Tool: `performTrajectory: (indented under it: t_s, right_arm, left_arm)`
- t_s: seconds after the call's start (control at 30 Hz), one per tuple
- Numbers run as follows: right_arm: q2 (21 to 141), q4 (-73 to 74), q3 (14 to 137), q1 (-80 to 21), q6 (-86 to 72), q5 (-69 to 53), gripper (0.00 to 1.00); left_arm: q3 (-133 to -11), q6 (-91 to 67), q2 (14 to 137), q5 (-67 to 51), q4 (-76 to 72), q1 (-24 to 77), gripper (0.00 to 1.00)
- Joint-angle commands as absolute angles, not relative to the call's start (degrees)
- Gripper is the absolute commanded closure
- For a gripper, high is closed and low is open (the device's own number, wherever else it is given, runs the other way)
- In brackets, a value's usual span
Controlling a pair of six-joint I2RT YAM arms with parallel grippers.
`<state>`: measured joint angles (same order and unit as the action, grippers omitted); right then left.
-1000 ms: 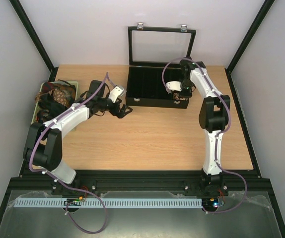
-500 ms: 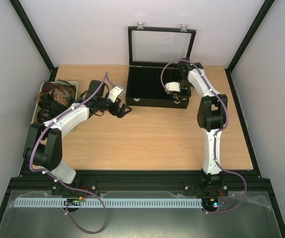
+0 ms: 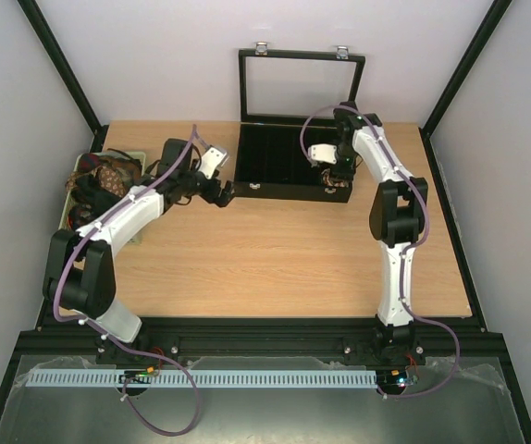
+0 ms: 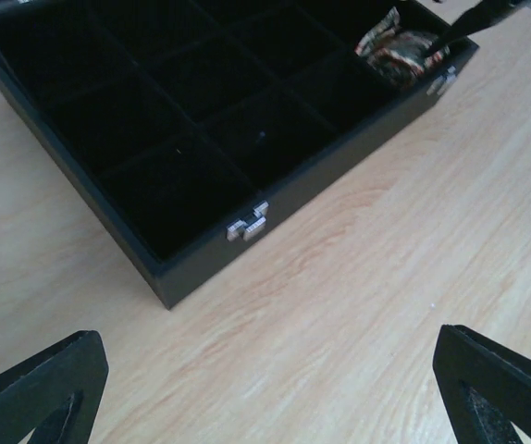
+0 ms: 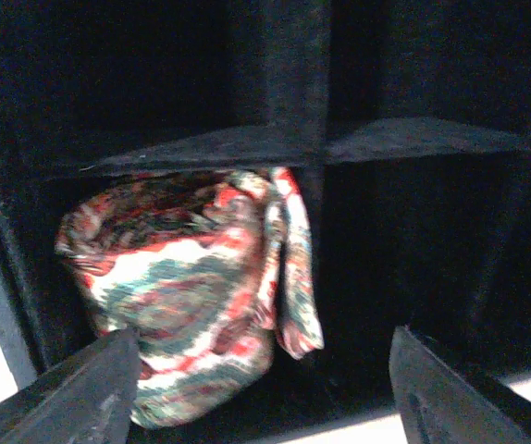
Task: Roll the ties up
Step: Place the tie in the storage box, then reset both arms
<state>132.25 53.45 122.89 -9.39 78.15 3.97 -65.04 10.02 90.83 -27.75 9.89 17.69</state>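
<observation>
Wooden table [image 3: 284, 250], one black case [image 3: 284, 191], one rolled tie [image 5: 182, 296] inside

Left gripper [image 3: 221, 191] and right gripper [image 3: 337, 176]: both open.
Top view: left sits upper left of centre, jaws fully spread; right sits upper right of centre, pointed down, jaws parted.

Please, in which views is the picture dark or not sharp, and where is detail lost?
Right wrist view: slightly soft, the rolled tie lit, the case compartments around it nearly black. Left wrist view: wood grain of the table sharp, the case interior black without detail. Top external view: even light, no strong glare.
</observation>
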Motion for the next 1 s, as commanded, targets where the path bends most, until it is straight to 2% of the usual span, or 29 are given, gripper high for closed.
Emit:
performTrajectory:
  t_s: [0.0, 0.17, 0.23, 0.53, 0.67, 0.8, 0.97]
  right_arm:
    - [125.6, 52.1, 123.7, -9.4, 75.9, 1.8, 0.21]
    - [121.1, 49.3, 123.6, -9.4, 72.3, 1.2, 0.04]
    - [119.5, 47.6, 123.6, -9.3, 70.6, 0.8, 0.01]
    - [111.3, 39.3, 123.6, -7.2, 51.5, -3.8, 0.02]
    - [107.8, 37.4, 123.4, -4.7, 38.3, -6.5, 0.01]
    - [104.6, 38.3, 122.0, -1.4, 26.3, -8.6, 0.01]
    - [99.1, 40.6, 114.0, 3.1, 17.5, -17.6, 0.02]
  left_arm:
    - [-69.2, 10.3, 88.1, -22.9, 10.9, 17.3, 0.01]
    - [-73.9, 9.2, 87.8, -20.9, 12.7, 16.7, 0.01]
    - [-76.4, 7.5, 88.4, -21.5, 14.0, 15.5, 0.01]
    - [-91.4, 5.3, 92.5, -26.5, 23.3, 7.1, 0.01]
    - [-98.4, 5.6, 95.5, -16.9, 28.5, 6.2, 0.01]
    - [-106.4, 8.7, 99.9, -15.4, 36.4, 5.5, 0.01]
    - [-105.9, 9.0, 100.3, -17.0, 38.4, 4.5, 0.01]
